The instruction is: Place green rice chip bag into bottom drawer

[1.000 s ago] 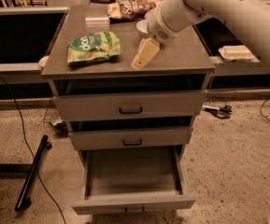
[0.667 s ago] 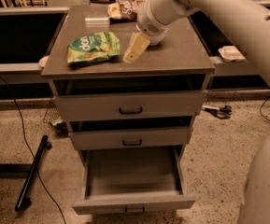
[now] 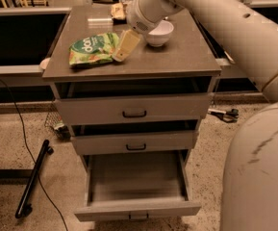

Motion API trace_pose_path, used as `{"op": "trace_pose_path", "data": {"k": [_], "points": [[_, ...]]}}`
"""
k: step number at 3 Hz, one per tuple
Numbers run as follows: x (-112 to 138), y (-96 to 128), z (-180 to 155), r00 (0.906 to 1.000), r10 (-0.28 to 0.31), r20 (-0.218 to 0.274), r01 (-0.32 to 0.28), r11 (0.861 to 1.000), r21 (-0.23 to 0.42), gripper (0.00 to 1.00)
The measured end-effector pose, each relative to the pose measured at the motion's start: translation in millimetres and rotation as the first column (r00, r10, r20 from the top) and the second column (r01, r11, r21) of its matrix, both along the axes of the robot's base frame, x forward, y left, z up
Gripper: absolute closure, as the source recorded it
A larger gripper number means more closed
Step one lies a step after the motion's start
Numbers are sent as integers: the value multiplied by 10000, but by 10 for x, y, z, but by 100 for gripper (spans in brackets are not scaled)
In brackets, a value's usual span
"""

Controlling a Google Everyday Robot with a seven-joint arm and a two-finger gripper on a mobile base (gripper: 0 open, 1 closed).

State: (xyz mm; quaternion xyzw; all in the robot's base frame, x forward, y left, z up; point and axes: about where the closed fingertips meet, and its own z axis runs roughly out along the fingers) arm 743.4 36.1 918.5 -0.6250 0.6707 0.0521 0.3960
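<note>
The green rice chip bag (image 3: 91,48) lies flat on the cabinet top (image 3: 186,61), toward its left side. My gripper (image 3: 118,56) points down and left from the white arm, its tan tip at the bag's right edge, touching or just above it. The bottom drawer (image 3: 136,183) is pulled out below, with nothing on its flat grey inside. The two upper drawers (image 3: 134,110) are slightly ajar.
A white bowl (image 3: 159,32) stands on the top just right of my wrist. A brown snack bag (image 3: 118,9) lies at the back. My arm's large white body (image 3: 259,177) fills the right foreground. A black cable and a stand base (image 3: 32,177) lie on the floor at left.
My arm has swung left across the cabinet top, bringing the gripper from the middle to the green bag's right edge. The white bowl is now uncovered.
</note>
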Motion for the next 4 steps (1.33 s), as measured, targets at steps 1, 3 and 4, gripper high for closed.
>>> {"op": "trace_pose_path", "data": {"k": [1,3,4], "points": [[94,167,-108,9996,-273,111,273,9996,-12,0],[319,433,-356,9986,-498,162,500,9987,-114,0],[361,569,-473,9991,-371,194,382,9976,-573,0]]}}
